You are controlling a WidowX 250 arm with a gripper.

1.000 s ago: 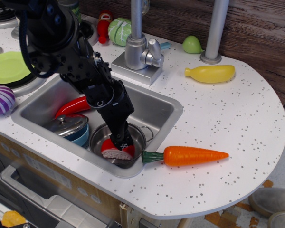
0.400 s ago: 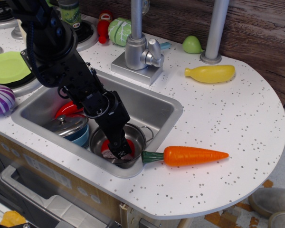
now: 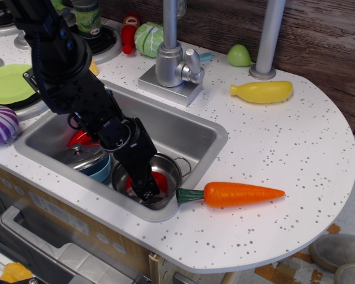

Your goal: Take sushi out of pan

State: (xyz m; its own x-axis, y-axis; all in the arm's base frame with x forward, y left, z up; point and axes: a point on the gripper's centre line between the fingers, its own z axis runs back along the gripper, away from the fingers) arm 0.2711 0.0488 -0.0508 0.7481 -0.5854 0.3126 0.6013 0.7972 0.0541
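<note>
the small round shiny steel pan point(image 3: 165, 171) sits in the front of the steel sink point(image 3: 195, 133). the small red sushi piece point(image 3: 160, 180) lies inside the pan. the black robot gripper point(image 3: 147, 190) reaches down into the pan, right at the sushi. the blue pot with a steel lid point(image 3: 86, 160) stands left of the pan, in the same sink. the orange toy carrot point(image 3: 234, 193) lies on the white speckled counter point(image 3: 284, 165) right of the pan, near its rim. the silver tap point(image 3: 174, 59) stands behind the sink
</note>
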